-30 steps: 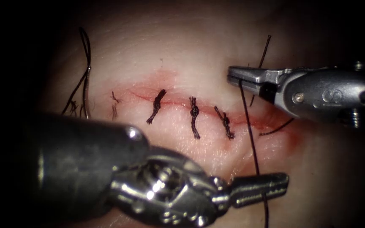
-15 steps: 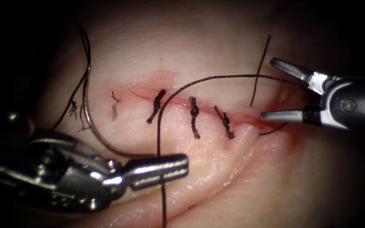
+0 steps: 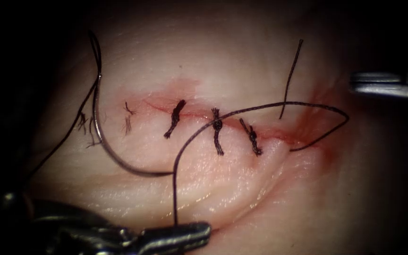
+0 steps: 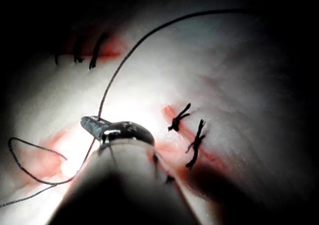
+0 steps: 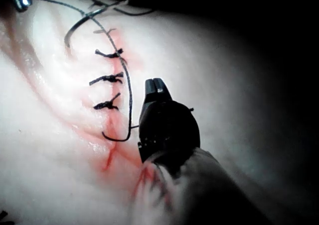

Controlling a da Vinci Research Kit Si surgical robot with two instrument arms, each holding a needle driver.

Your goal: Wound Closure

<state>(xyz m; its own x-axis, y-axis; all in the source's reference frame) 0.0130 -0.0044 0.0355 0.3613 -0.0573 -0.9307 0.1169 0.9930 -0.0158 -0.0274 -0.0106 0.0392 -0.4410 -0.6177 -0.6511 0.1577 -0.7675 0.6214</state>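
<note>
- Left tool [image 3: 175, 233]: jaws closed tight on the thread [image 3: 260, 106], low and well below the cut [image 3: 194, 113], roughly under its middle.
- From the jaws the thread ran straight up toward the cut and arced rightward over the stitches [image 3: 217, 130]. It then swung past the cut's right end and hooked back into the tissue [image 3: 242, 56] just below that end.
- That loop was slack and lay on the surface, not taut.
- Right tool [image 3: 378, 84]: far right of the cut and above its line, well apart from the thread. Its jaws looked closed together on nothing.
- Half a second earlier the right tool had sat open at the cut's right end. A second earlier it had been clamped on the thread, so it had let go and backed off.
- The left tool had moved down and away from the cut over the same second, carrying the thread with it.
- Needle [image 3: 119, 160]: free, held by neither tool, lying flat on the tissue off the cut's left end and curving below it. It was not in the tissue.
- Three tied stitches crossed the cut along its middle and right part.
- A loose strand [image 3: 291, 71] stood above the cut's right end.
- Red fluid [image 3: 317, 141] stained the cut's right end.
- Step, as judged: setting up the loop to tie a new stitch at the cut's right end.
- Next move, as judged: it called for keeping the loop slack and bringing the thread and right tool together to wrap it for the knot. The thread needed to stay off the tied stitches and the loose strand had to stay in place.
</note>
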